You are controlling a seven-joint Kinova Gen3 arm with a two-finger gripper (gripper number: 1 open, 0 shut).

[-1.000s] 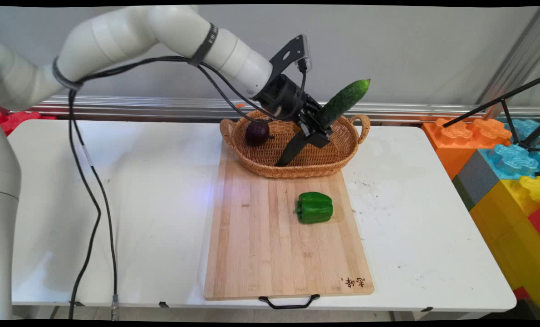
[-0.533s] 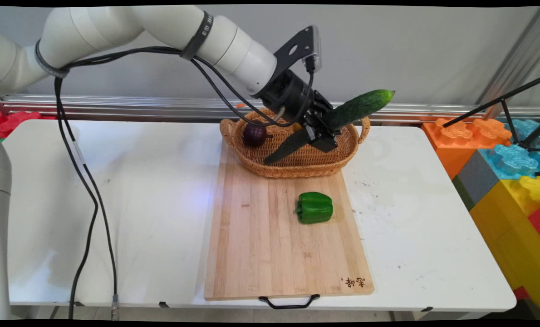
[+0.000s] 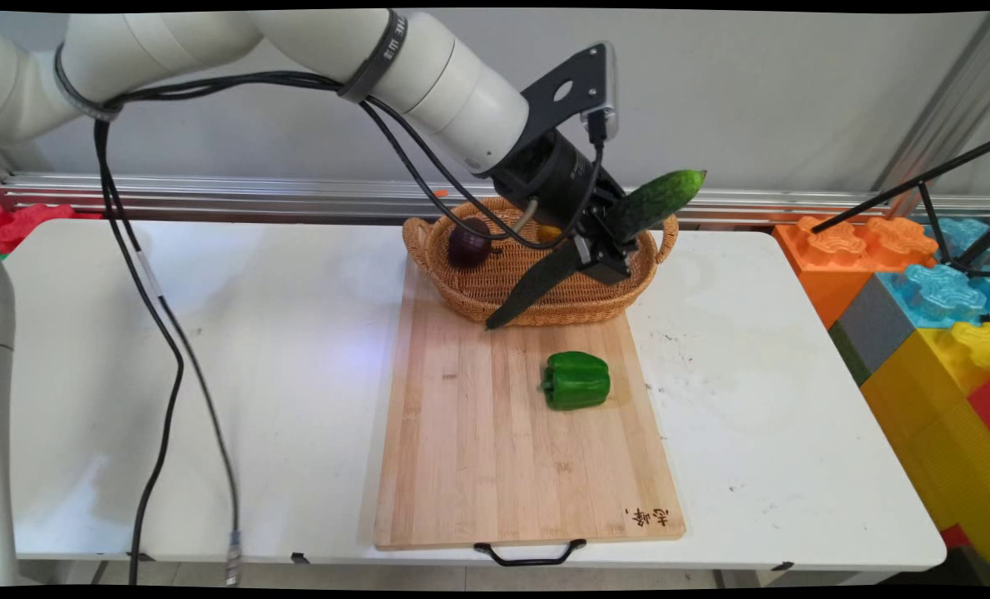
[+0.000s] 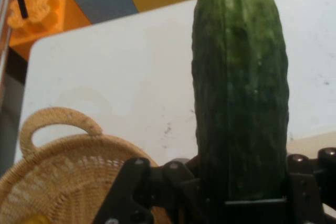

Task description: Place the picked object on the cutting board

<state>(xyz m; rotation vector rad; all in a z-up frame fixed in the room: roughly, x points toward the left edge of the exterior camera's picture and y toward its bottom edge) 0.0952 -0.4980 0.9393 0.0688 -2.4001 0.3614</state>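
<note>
White worktop [image 3: 212, 349] under a grey wall with a metal rail along the far edge; coloured toy blocks [image 3: 928, 308] stacked off the right edge, a black tripod leg [image 3: 919, 187] slanting above them. Lying from the middle of the near edge toward the far edge: a bamboo cutting board [image 3: 495, 449] with a black handle at its near end and a burnt stamp in its near right corner. Resting on the board's far end: an oval wicker basket [image 3: 478, 287] with a loop handle at each end, holding a dark purple onion [image 3: 468, 247] at its left end and something small and yellow-orange [image 3: 548, 234] mostly hidden behind the arm. Sitting on the board's right half, near the basket yet clear of it: a green bell pepper [image 3: 576, 380], on its side. Above the basket's right part: the black gripper [image 3: 607, 241], closed tight around a long dark green cucumber [image 3: 545, 274] near its middle. Cucumber tilted, upper end raised over the basket's right handle toward the far right, lower tip pointing down over the basket's near rim at the board's far end; whether the tip touches rim or board cannot be told. From the hand view: cucumber [image 4: 240, 93] upright between the fingers [image 4: 302, 182], bare white worktop [image 4: 115, 82] behind it, one basket handle [image 4: 58, 124] at lower left.
</note>
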